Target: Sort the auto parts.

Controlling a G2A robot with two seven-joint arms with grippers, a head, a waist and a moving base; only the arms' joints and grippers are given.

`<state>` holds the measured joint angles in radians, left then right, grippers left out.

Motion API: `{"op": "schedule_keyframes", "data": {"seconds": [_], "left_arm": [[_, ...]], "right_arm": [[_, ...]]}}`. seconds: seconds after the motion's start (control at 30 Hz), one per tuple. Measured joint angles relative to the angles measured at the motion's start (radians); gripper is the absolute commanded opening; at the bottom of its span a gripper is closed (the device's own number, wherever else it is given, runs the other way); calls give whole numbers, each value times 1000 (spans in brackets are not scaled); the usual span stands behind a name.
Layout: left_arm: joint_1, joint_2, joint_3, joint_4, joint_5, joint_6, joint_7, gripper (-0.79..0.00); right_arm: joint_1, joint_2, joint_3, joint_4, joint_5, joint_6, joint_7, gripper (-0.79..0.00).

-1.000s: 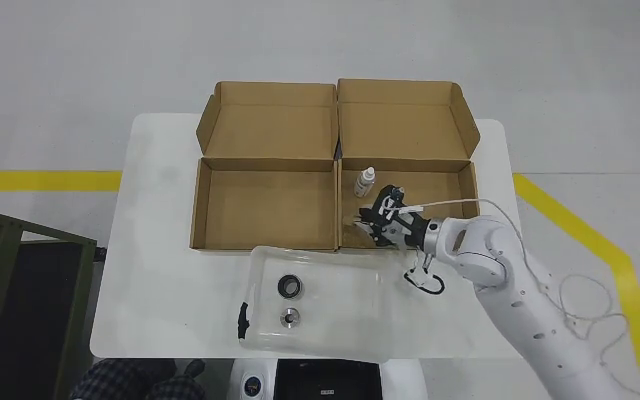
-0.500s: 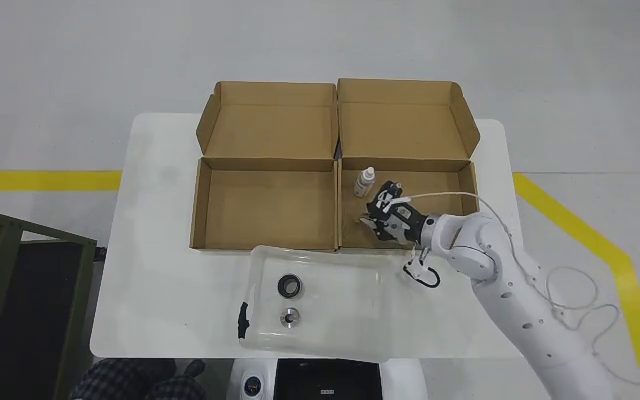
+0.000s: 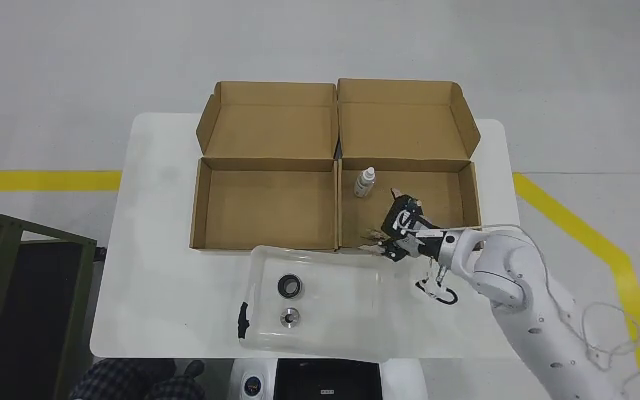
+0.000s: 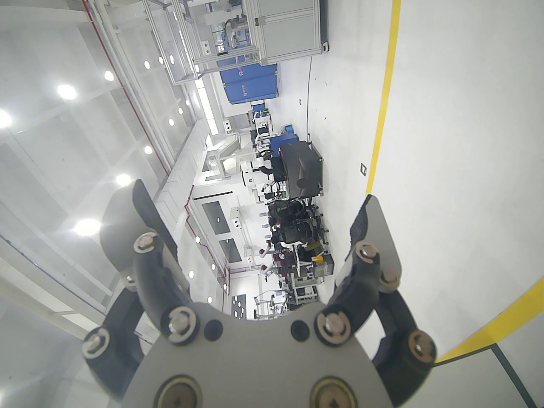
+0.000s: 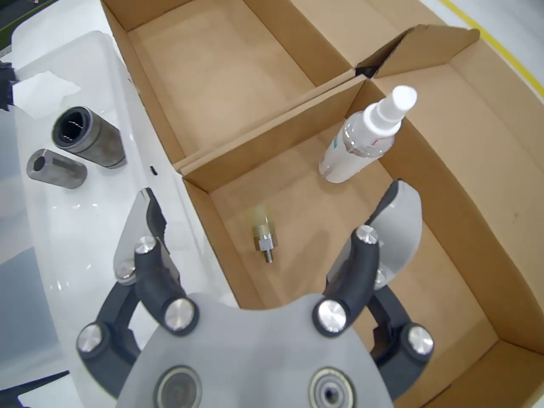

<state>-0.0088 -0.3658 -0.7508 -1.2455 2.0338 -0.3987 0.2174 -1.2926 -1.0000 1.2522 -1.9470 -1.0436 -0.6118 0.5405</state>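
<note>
My right gripper (image 5: 272,197) is open and empty, hovering over the near wall of the right cardboard box (image 5: 463,231). Just beyond its fingertips a small metal fitting (image 5: 264,237) with a pale tip lies on that box's floor. A white spray bottle (image 5: 365,137) stands further in. In the top view the right gripper (image 3: 392,234) sits at the right box's front edge (image 3: 470,222). Two metal cylinders, a dark one (image 3: 291,286) and a smaller grey one (image 3: 290,318), lie in the clear tray (image 3: 340,300). My left gripper (image 4: 255,210) is open, pointing roughly level out into the room.
The left cardboard box (image 3: 265,208) holds nothing, and both boxes' lids stand open behind them. A black piece (image 3: 242,320) sits at the tray's left edge. The white table (image 3: 150,250) has bare room left of the boxes.
My right gripper has pulled back from inside the right box toward its front wall and the tray. The bottle and the tray's parts have stayed put.
</note>
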Motion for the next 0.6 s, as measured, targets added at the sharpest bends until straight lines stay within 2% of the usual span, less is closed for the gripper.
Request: {"op": "schedule_keyframes", "data": {"seconds": [0.17,0.33,0.47,0.6], "left_arm": [[0,0,0,0,0,0,0,0],[0,0,0,0,0,0,0,0],[0,0,0,0,0,0,0,0],[0,0,0,0,0,0,0,0]], "right_arm": [[-134,12,55,-157,-77,21,-61,0],[-220,12,35,-221,-195,32,-184,0],[-238,8,-22,-222,-295,39,-270,0],[-228,1,-97,-216,-377,45,-292,0]]}}
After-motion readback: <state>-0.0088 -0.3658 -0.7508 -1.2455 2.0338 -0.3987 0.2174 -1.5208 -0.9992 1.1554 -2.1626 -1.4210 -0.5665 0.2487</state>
